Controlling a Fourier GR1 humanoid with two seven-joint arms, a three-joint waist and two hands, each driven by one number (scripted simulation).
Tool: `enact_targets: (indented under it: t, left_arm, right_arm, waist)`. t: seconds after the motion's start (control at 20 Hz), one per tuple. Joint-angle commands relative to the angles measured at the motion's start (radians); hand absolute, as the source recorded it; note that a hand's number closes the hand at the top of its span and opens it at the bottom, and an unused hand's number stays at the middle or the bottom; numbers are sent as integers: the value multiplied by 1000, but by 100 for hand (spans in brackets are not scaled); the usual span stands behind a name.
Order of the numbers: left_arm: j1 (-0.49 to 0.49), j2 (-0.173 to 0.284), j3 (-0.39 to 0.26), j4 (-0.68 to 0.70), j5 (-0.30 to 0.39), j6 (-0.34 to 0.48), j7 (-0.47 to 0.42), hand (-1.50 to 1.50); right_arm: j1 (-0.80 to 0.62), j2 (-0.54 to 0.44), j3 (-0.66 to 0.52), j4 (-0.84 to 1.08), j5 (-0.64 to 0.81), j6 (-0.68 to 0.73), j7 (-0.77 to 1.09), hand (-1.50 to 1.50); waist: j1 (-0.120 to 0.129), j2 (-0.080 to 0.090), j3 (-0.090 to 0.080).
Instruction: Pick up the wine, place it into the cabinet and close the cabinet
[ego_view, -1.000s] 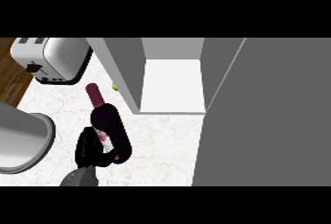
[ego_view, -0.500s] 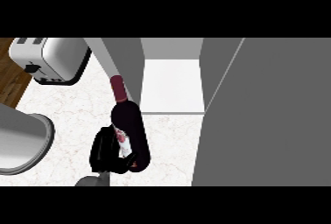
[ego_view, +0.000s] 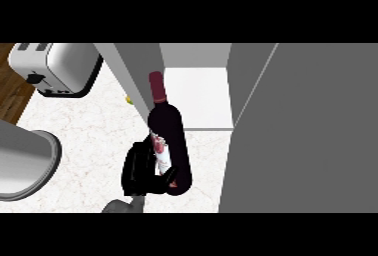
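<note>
The open cabinet (ego_view: 199, 95) takes up the upper right, its grey door (ego_view: 303, 130) standing out on the right and its pale shelf bare. Below and to the left spreads the white marbled counter (ego_view: 88, 135). A round metal pot (ego_view: 22, 165) sits at the left edge, and a silver toaster (ego_view: 55, 67) sits top left. My left hand (ego_view: 140, 170) is curled round the lower body of the wine bottle (ego_view: 168, 132), which tilts with its red neck up toward the cabinet's left wall, beside the shelf opening. A small yellow thing (ego_view: 129, 100) shows behind the wall.
</note>
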Motion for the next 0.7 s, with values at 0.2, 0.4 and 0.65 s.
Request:
enact_targets:
  t: [0.2,0.4,0.65]
  left_arm:
    - [-135,0,-154,203,187,132,-198,150]
    - [-161,0,-174,282,224,89,-240,150]
    - [-259,0,-124,343,243,66,-235,150]
  right_arm:
    - [71,2,-30,-34,-90,40,-49,-150]
    - [61,34,51,-25,-8,14,-44,-150]
    - [25,15,17,-33,-49,6,1,-150]
  waist:
    - [-14,3,0]
    - [-7,2,0]
    - [-4,1,0]
